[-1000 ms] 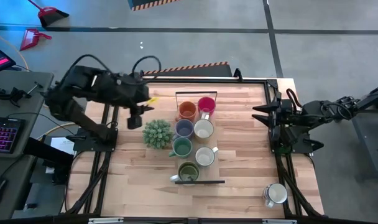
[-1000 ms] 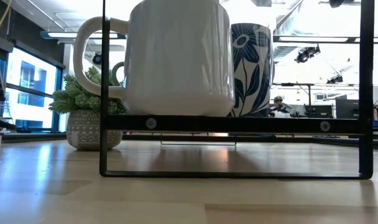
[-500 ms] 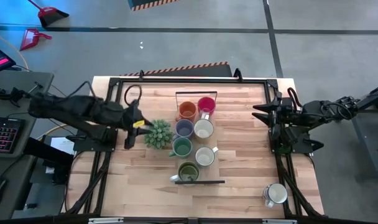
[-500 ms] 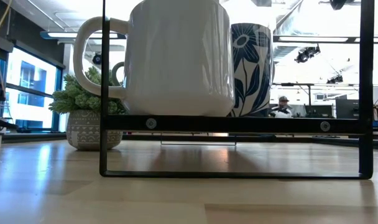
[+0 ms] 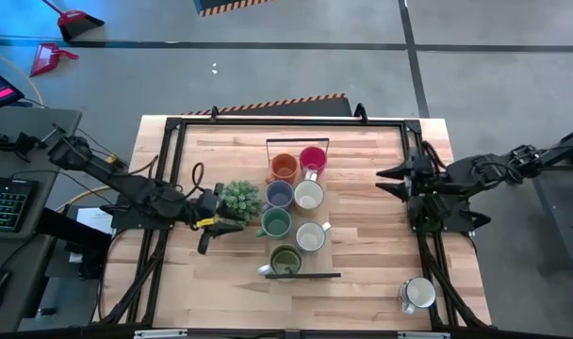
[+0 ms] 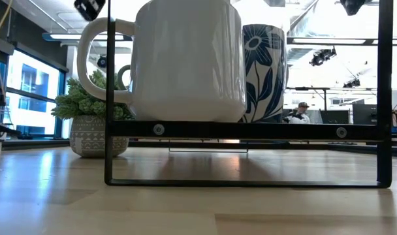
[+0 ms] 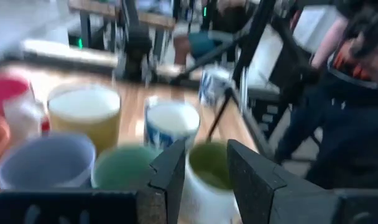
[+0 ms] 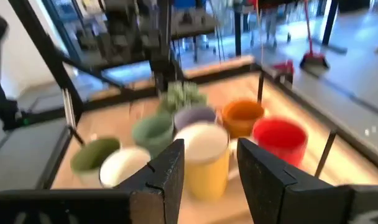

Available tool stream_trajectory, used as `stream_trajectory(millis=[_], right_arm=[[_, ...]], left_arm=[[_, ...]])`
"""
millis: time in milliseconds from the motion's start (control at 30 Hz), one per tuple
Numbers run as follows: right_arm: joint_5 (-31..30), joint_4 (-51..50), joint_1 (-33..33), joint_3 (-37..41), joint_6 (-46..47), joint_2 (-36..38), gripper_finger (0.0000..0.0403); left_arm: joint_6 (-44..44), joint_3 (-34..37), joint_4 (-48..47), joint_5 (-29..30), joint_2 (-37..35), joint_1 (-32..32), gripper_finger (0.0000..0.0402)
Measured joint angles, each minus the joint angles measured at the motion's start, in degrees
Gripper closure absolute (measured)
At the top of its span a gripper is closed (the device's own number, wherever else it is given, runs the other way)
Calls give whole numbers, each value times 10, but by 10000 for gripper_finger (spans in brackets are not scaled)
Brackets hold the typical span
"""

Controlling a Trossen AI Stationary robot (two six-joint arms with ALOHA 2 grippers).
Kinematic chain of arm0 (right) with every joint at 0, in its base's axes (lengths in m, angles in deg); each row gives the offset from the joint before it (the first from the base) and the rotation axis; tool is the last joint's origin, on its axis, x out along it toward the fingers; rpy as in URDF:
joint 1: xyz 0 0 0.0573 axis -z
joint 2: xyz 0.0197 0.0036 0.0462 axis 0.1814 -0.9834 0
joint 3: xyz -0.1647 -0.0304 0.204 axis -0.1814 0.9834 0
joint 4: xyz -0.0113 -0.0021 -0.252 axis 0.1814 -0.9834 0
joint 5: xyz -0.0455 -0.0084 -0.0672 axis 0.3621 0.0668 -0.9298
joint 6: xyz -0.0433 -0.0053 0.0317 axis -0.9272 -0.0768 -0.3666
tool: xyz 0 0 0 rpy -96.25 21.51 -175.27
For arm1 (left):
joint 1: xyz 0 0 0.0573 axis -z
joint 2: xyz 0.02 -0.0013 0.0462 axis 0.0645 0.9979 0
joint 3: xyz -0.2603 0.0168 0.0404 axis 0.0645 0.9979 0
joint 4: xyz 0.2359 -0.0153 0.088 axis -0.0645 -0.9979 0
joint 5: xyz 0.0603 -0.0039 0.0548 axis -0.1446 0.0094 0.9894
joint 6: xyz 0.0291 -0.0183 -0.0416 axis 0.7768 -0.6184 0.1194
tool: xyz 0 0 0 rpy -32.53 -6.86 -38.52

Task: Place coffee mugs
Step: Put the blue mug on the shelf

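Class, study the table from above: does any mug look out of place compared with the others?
Yes: one white mug stands alone near the table's corner on the right arm's side, apart from the seven mugs grouped in the black rack beside the potted plant.

The table (image 5: 362,235) is a pale wooden butcher-block top bordered by a black metal frame (image 5: 286,121). Near its middle stands a low black rack (image 5: 301,275), a thin bar marking its near end and a wire loop its far end. Seven coffee mugs sit in it in two rows: orange mug (image 5: 284,168) and pink-red mug (image 5: 312,158) at the far end, then lavender-blue mug (image 5: 279,194) beside a cream mug (image 5: 308,195), teal-green mug (image 5: 275,222) beside a white mug (image 5: 310,236), and the olive-green mug (image 5: 285,259) nearest. A spiky green potted plant (image 5: 237,201) stands just left of the rack. One more white mug (image 5: 419,293) stands alone at the table's near right corner
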Motion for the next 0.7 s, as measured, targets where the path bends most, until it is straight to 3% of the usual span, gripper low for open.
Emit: stream_trajectory(millis=[100,333,533,700], right_arm=[[21,-48,0,0,49,-17,274],[86,-146,0,-26,169,-50,274],[125,-263,0,-101,250,-107,274],[203,-353,0,-161,295,-186,274]], left_arm=[[24,0,54,26,12,9,296],[-6,0,67,60,16,9,296],[-12,0,84,74,16,3,296],[-22,0,84,75,16,-12,296]])
